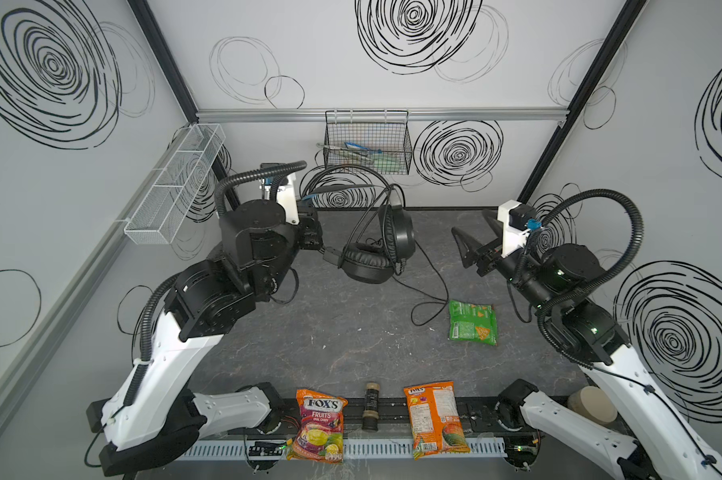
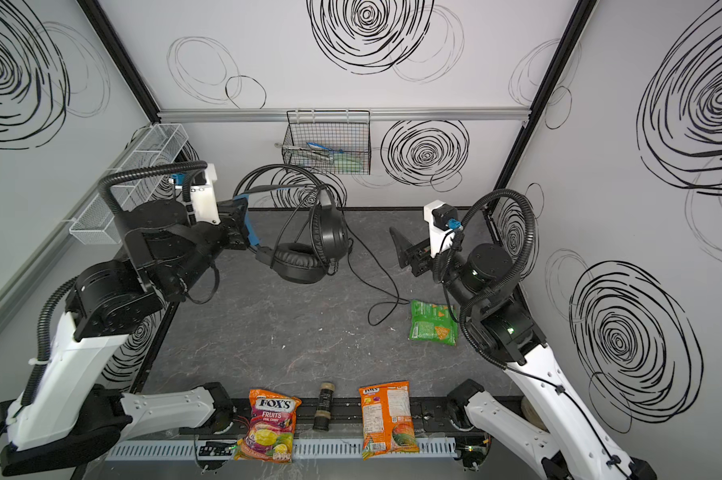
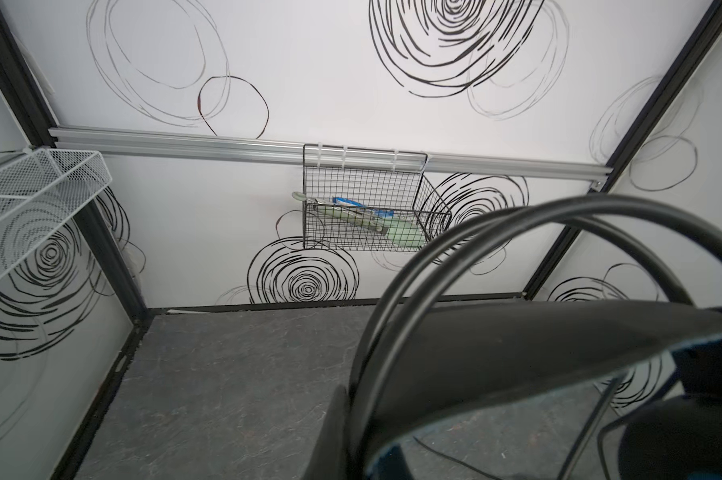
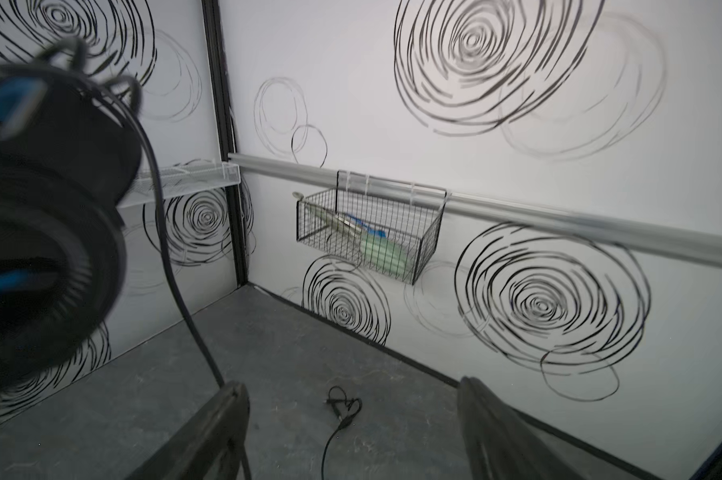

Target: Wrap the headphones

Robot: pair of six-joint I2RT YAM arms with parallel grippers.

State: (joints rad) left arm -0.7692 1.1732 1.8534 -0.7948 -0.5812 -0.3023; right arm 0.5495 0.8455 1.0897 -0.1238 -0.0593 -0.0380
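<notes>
Inspection finds the headphones (image 1: 378, 245) suspended above the rear half of the desk (image 1: 351, 353), not resting on it, with the wire headband (image 1: 342, 170) arching toward the back wall. The left tool (image 2: 243, 230) is nearly closed on the headset at its blue strap (image 2: 249, 226) and carries its whole weight. One padded earcup (image 1: 365, 264) hangs face up, and the other earcup (image 1: 401, 235) stands on edge just beside it. The right tool (image 1: 473, 237) sits well apart from the headset toward the right edge of the desk. Its jaws are spread wide, and the right wrist view shows nothing between them. A few thin strands of the cable (image 1: 433, 272) cross the headband and the upright earcup, which suggests that some turns are laid. How many, and how snug they are, cannot be told. Most of the cable is loose: it drops from the headset to the desk, runs toward the right edge and ends in a slack loop just beside a green snack bag (image 1: 473, 318). A short tail with a small plug (image 4: 342, 407) lies on the desk near the back edge. In my judgement the wrap is at an early stage. What is left is for the right tool to take up the slack, wind the loose run around the headset, and secure the end.
</notes>
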